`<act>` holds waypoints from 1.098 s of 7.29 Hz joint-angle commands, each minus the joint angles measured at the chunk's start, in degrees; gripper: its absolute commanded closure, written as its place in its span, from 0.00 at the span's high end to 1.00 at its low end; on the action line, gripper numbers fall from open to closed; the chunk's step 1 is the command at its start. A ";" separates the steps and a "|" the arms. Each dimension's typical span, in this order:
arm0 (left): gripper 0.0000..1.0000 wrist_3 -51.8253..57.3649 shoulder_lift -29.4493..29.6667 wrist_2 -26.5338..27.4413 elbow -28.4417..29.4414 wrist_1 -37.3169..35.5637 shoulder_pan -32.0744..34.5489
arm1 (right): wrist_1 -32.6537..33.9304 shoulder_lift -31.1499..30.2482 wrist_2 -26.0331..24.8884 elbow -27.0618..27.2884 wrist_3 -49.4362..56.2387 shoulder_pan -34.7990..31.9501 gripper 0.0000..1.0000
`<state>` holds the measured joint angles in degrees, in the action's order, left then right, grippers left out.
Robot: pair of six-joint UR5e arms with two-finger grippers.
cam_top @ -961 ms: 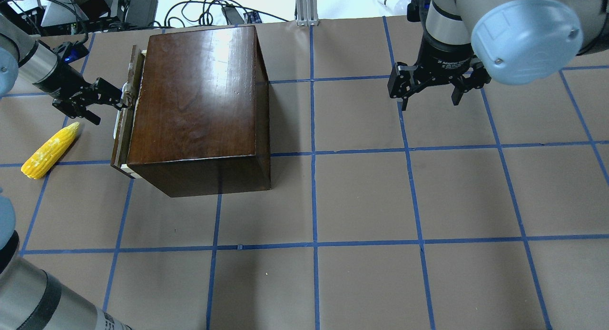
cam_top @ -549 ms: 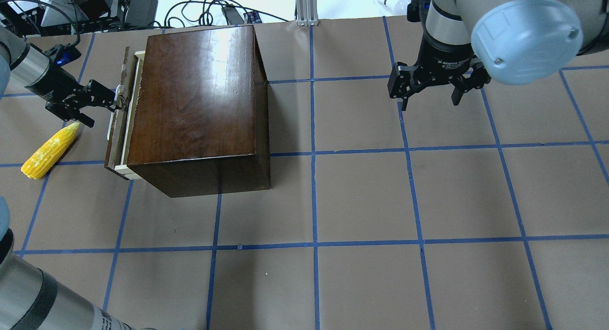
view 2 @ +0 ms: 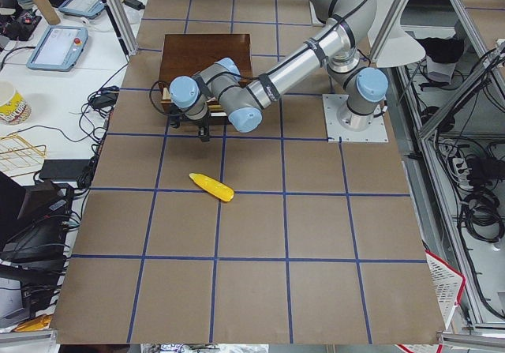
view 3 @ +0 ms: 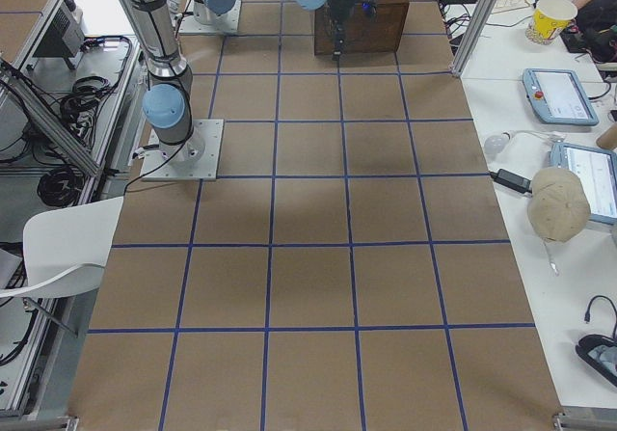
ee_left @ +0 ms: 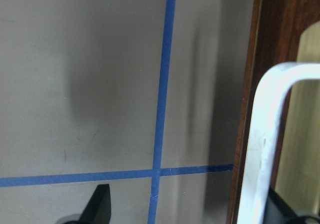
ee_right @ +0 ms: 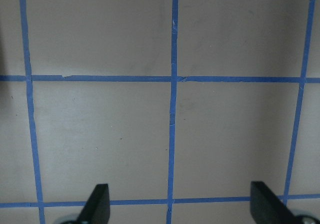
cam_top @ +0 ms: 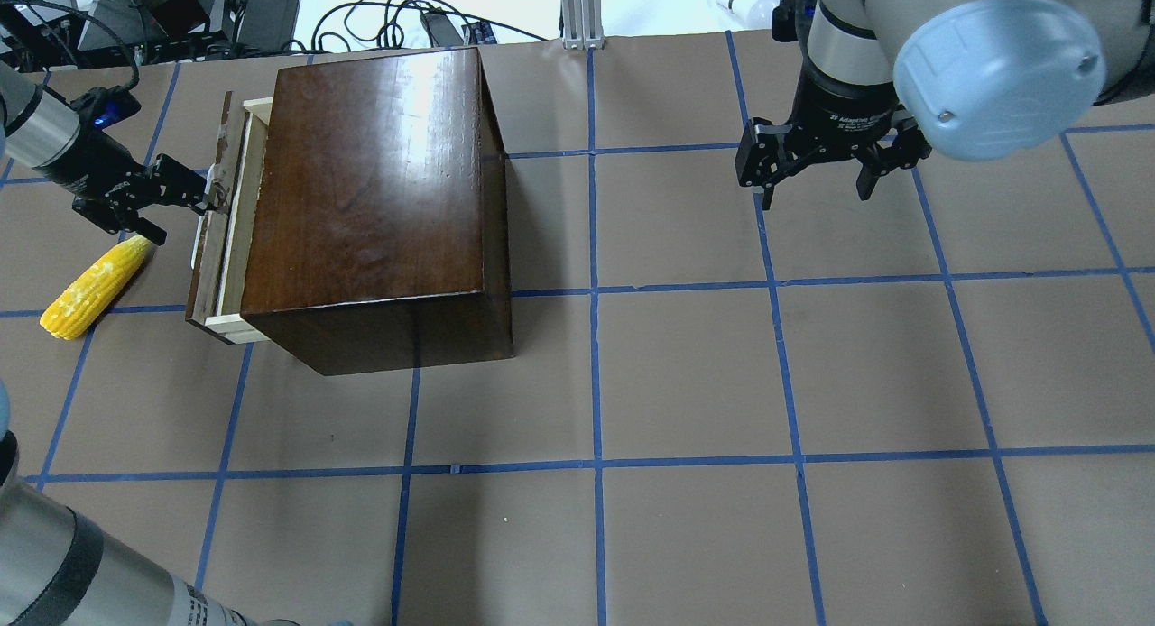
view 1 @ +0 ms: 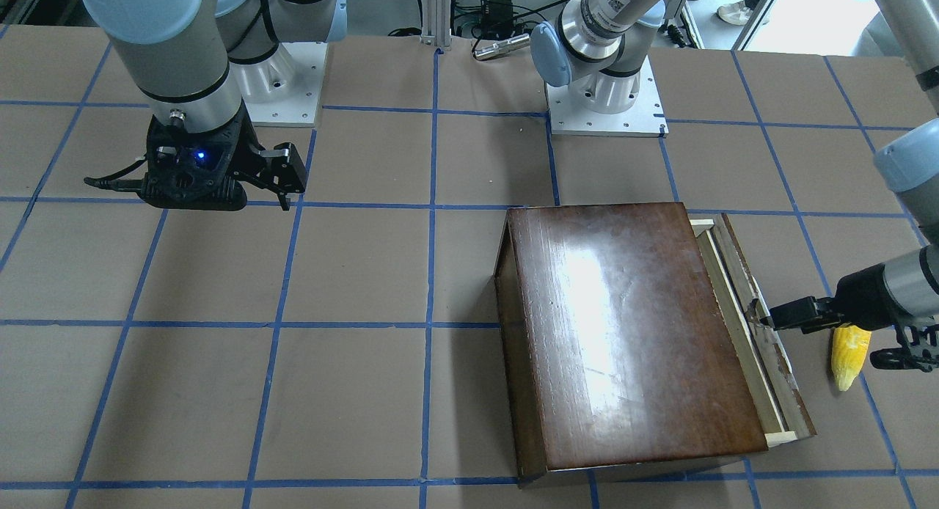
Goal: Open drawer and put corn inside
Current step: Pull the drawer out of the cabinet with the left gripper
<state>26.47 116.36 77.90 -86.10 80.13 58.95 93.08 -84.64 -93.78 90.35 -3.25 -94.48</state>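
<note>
The dark-brown wooden box (cam_top: 370,184) stands at the table's left rear. Its drawer (cam_top: 209,238) is pulled out a little on the box's left side, so a strip of pale wood (cam_top: 236,220) shows behind the dark front panel. My left gripper (cam_top: 180,216) is open, with one finger hooked behind the drawer's white handle (ee_left: 265,149) and the other finger (ee_left: 100,204) free beside it. The yellow corn (cam_top: 95,283) lies on the table just left of the drawer, below that gripper. My right gripper (cam_top: 815,197) is open and empty above the table at the far right.
The table is brown with a blue tape grid (cam_top: 595,292). Cables and equipment (cam_top: 180,13) lie beyond its rear edge. The box's drawer also shows in the front-facing view (view 1: 763,348), with the corn (view 1: 847,355) beside it.
My left gripper has moved left with the handle, and the drawer has slid further out of the box. The corn and the right arm have not moved.
</note>
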 commanded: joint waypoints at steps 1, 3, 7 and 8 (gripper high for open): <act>1.00 0.34 0.00 0.50 0.06 0.03 -0.50 | 0.08 0.00 0.00 0.00 0.00 0.00 1.00; 1.00 2.00 0.00 0.94 0.14 0.03 -1.03 | 0.00 0.00 0.00 0.00 0.00 0.00 1.00; 1.00 4.02 0.00 2.52 0.50 -0.06 -1.90 | 0.00 -0.09 0.00 0.00 0.00 0.00 1.00; 1.00 4.03 0.00 2.70 0.58 -0.06 -1.91 | 0.00 -0.09 0.09 0.00 0.00 0.00 1.00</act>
<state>30.17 116.37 80.29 -85.63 80.08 57.17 93.09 -84.69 -93.76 90.35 -3.25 -94.48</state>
